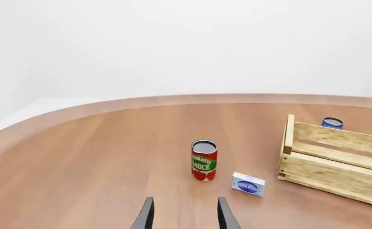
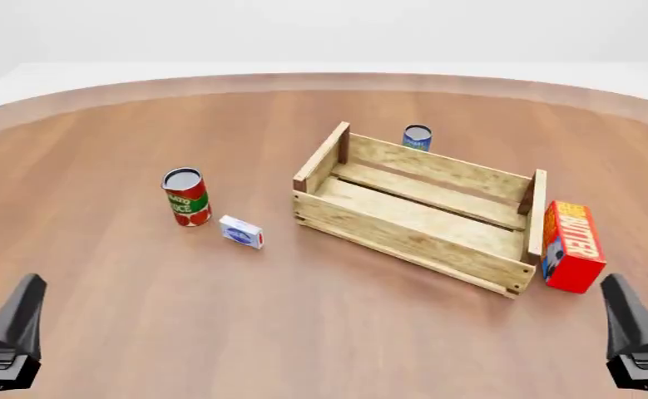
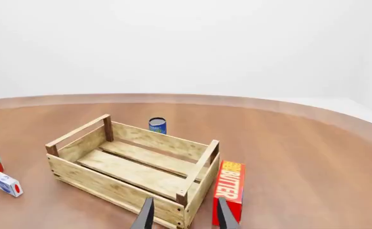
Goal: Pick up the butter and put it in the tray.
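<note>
The butter (image 2: 571, 247) is a red carton with an orange "BUTTER" face. It stands on the table just outside the right end of the tray (image 2: 413, 241), a big crate of light wooden slats with nothing in it. In the right wrist view the butter (image 3: 229, 188) lies close ahead, beside the tray (image 3: 109, 183). My right gripper (image 3: 184, 217) is open and holds nothing. It hangs near the table's front right (image 2: 635, 332), short of the butter. My left gripper (image 1: 186, 217) is open too, at the front left (image 2: 11, 332), far from the butter.
A tomato sauce can (image 2: 186, 197) and a small white-and-blue box (image 2: 241, 232) stand left of the tray. A blue can (image 2: 417, 137) stands behind the tray's far wall. The round wooden table's edge (image 2: 301, 81) curves along the back.
</note>
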`<state>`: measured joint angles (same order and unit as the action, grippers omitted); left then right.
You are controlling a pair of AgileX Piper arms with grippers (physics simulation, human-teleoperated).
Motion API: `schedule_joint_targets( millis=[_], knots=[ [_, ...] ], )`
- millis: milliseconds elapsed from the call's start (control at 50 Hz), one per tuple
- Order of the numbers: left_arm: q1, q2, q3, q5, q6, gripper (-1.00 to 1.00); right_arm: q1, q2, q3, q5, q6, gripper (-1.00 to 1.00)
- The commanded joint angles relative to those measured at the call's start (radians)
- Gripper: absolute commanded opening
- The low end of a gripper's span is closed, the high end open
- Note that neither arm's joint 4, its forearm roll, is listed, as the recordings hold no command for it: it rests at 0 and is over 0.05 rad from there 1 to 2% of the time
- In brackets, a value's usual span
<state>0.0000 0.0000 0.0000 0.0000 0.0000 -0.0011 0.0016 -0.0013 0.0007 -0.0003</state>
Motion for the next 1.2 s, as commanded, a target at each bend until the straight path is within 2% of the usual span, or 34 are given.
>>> schedule_joint_targets(
  millis=[20,220,280,380,820,1020,1200],
  knots=[
    [0.000,0.000,0.000,0.000,0.000,1.00,-0.001,0.005,-0.003,0.002,-0.001,1.00],
    [0.000,0.000,0.000,0.000,0.000,1.00,-0.007,0.008,-0.011,0.019,-0.012,1.00],
    [0.000,0.000,0.000,0.000,0.000,1.00,-0.060,0.005,-0.021,0.029,-0.027,1.00],
    [0.000,0.000,0.000,0.000,0.000,1.00,-0.069,0.004,-0.024,0.036,-0.031,1.00],
    [0.000,0.000,0.000,0.000,0.000,1.00,-0.160,0.192,-0.023,-0.073,-0.067,1.00],
    [0.000,0.000,0.000,0.000,0.000,1.00,-0.208,0.256,-0.031,-0.108,-0.103,1.00],
    [0.000,0.000,0.000,0.000,0.000,1.00,-0.220,0.305,-0.023,-0.153,-0.117,1.00]
  ],
)
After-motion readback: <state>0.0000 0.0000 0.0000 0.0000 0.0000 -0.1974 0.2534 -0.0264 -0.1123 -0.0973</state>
